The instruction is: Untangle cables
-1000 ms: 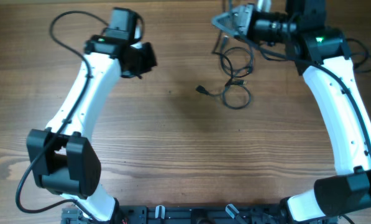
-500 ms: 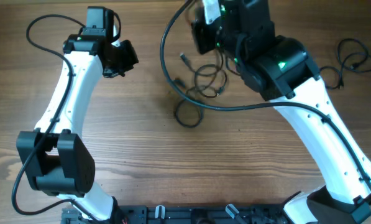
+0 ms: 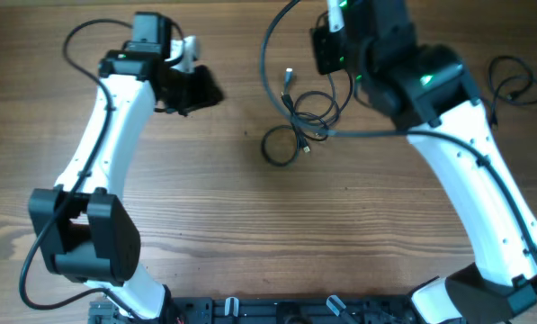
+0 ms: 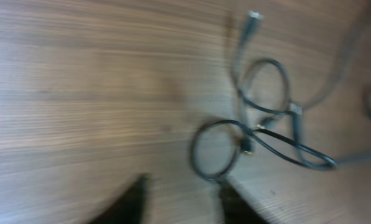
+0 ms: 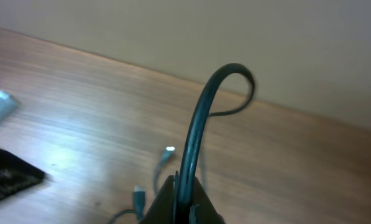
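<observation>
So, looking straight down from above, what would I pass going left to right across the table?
Left gripper, tangled cords, loose cord by the right edge; the right arm overlaps those, so I leave it out.

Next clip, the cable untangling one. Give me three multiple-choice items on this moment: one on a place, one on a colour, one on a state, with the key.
1. Where does the tangle of cables lie?
A. On the table, close to the right arm
B. Against the near edge
C. Inside a bin

2. What colour are the cables?
A. White
B. Red
C. Black

3. How is the right hand?
A. Wide open and empty
B. Shut on a cable
C. Pressed flat on the wood

Key:
1 A, the overhead view shows the loops on bare wood just beside that arm.
2 C, they read dark against the brown wood.
3 B, the right wrist view shows a cable rising from between the closed fingers.
</observation>
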Robot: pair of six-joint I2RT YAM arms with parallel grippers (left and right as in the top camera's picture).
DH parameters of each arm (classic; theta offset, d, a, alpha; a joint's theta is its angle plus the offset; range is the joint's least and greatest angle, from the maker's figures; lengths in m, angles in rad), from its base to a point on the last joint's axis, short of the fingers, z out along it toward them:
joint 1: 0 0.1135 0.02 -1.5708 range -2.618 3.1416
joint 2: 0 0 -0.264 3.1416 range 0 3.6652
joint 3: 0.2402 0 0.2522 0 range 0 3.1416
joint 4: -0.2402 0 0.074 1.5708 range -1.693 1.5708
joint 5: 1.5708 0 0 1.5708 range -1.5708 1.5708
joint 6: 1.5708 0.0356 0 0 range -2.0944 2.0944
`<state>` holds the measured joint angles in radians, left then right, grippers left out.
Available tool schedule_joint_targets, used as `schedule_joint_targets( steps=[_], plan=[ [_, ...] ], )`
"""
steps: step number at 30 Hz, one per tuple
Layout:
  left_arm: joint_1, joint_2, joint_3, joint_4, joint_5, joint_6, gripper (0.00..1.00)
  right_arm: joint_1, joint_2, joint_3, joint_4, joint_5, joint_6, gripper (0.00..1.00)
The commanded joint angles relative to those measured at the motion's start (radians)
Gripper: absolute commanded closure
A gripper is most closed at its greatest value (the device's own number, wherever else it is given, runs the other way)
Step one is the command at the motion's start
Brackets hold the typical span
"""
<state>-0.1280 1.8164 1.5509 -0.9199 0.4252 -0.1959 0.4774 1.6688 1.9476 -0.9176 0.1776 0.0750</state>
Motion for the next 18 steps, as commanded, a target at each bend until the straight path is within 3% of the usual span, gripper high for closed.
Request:
schedule_joint_targets(
  steps=[1,3,4,9,13,18],
  plan=[
    [-0.113,0.013,-0.066,0.076,0.101,0.076,0.07,-0.092,0.018,0.005,0.0,-0.253,0.087,0.96],
    [-0.189,0.013,-0.125,0.167,0.101,0.047,0.27,-0.131,0.024,0.005,-0.004,-0.325,0.085,0.96],
    [-0.222,0.013,-0.152,0.214,0.092,0.013,0.3,-0.147,0.028,0.005,-0.008,-0.352,0.086,0.96],
    [-0.365,0.013,-0.27,0.358,-0.156,-0.18,0.35,-0.163,0.033,0.005,-0.01,-0.362,0.086,0.96],
    [-0.425,0.013,-0.334,0.466,-0.174,-0.183,0.33,-0.165,0.034,0.005,-0.011,-0.358,0.1,0.96],
    [-0.447,0.013,-0.442,0.695,-0.297,-0.242,0.33,-0.165,0.034,0.005,-0.011,-0.359,0.111,0.96]
  ],
)
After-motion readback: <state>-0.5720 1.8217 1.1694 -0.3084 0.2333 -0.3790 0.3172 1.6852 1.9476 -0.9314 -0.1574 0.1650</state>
